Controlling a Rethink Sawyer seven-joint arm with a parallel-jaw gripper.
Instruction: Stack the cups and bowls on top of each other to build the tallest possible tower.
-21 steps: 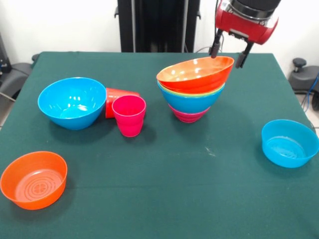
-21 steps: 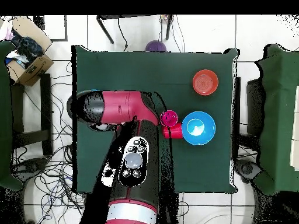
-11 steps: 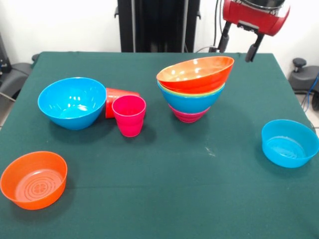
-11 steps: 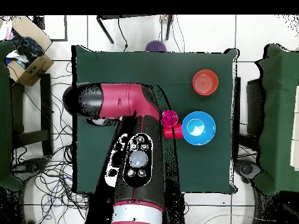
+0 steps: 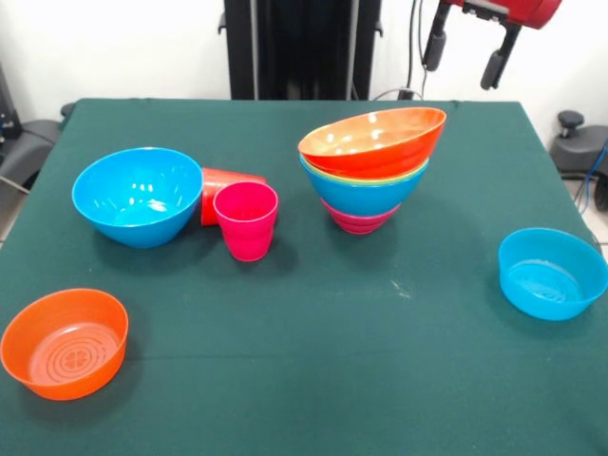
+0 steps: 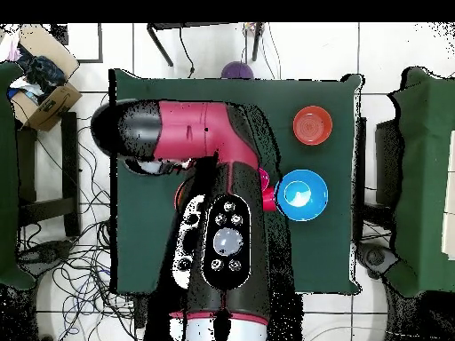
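Gripper [image 5: 468, 55] has risen since a second ago; then its tips stood at the rim of the large orange bowl [image 5: 375, 141], and now it hangs high at the top edge of the front view, well apart from that bowl, its two fingers spread and holding nothing; we judge that the orange bowl was just released and this placing step is finished. The tower [image 5: 369, 171] stands mid-table, with the orange bowl on top, tilted, over a blue one and a magenta one at the bottom; we think the tilt may make the next piece sit badly. Not yet stacked are the large blue bowl [image 5: 139, 195], the pink cup [image 5: 246, 220] upright just beside it, the red cup [image 5: 223, 190] lying on its side behind, the small orange bowl [image 5: 65, 342] and the light blue bowl [image 5: 552, 273]. The front view shows the tower and both cups; in the overhead view the arm [image 6: 213, 204] hides them, but we see there a purple bowl [image 6: 236, 70] at the table's edge, which the front view does not show.
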